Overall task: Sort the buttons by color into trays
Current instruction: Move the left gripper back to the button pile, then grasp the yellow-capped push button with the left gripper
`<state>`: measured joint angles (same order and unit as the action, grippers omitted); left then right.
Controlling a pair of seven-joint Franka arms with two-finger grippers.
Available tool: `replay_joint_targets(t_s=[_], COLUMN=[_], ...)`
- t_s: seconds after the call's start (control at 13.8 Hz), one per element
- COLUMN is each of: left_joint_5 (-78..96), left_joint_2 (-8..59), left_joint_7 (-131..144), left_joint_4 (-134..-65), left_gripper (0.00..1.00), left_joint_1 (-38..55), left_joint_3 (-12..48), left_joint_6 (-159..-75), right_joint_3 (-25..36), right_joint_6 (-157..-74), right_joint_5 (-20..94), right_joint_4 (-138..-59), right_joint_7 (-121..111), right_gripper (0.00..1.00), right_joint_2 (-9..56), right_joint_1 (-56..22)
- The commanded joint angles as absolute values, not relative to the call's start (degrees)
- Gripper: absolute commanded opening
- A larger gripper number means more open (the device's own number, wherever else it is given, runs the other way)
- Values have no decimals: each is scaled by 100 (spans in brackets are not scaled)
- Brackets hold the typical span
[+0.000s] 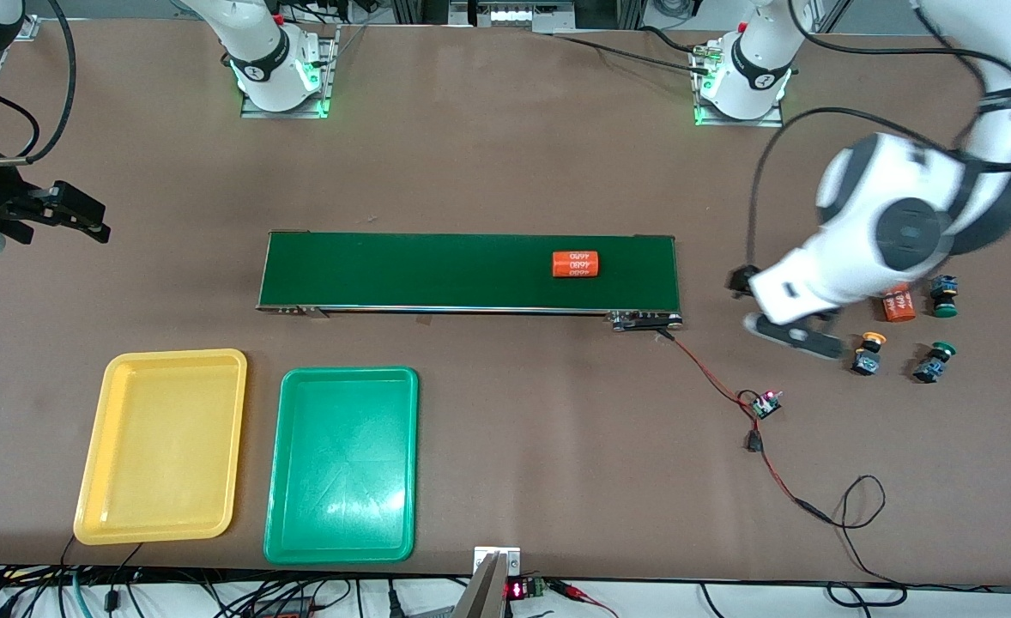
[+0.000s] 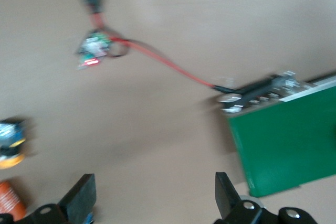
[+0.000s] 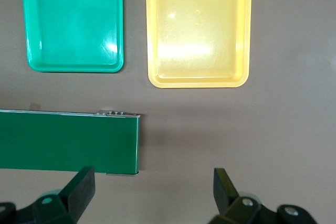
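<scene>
right pincer (image 3: pixel 149 195) open | green tray (image 3: pixel 73 22) beside yellow tray (image 3: pixel 198 27)

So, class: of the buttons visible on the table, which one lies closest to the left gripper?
The yellow-capped button, just beside the open left gripper. The two green-capped buttons lie closer to the left arm's end of the table.

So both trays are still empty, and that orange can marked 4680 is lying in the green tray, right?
Not quite. Both trays are empty, but the orange can lies on the dark green conveyor belt, not in the green tray. The front view shows it. The yellow tray holds nothing either.
</scene>
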<state>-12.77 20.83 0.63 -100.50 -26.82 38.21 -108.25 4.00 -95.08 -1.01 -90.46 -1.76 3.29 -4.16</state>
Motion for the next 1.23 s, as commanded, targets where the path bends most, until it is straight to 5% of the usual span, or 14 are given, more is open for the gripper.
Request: replay_joint_targets(t_s=[0.0,0.58,1.16], left_joint_5=[-1415,-2687,-3382], left_joint_2=[2951,3540,4078], left_joint_7=[185,-158,-1063], left_joint_4=[-9248,-9272,-9984], left_gripper=[100,100,99], left_joint_1=[-3311,-3611,-4087], left_joint_3=[3903,3437,3191], left_joint_6=[-10486,-10616,-12452], right_joint_3=[378,378,378], right_joint_6=[-9589,-9589,-9606], right_joint_5=[-114,-114,-114], right_joint_4=[-9149,-9141,-9141], right_joint_7=[-167,-167,-167], right_gripper=[100,100,100], right_joint_2=[255,264,281], right_joint_1=[-422,-422,-422])
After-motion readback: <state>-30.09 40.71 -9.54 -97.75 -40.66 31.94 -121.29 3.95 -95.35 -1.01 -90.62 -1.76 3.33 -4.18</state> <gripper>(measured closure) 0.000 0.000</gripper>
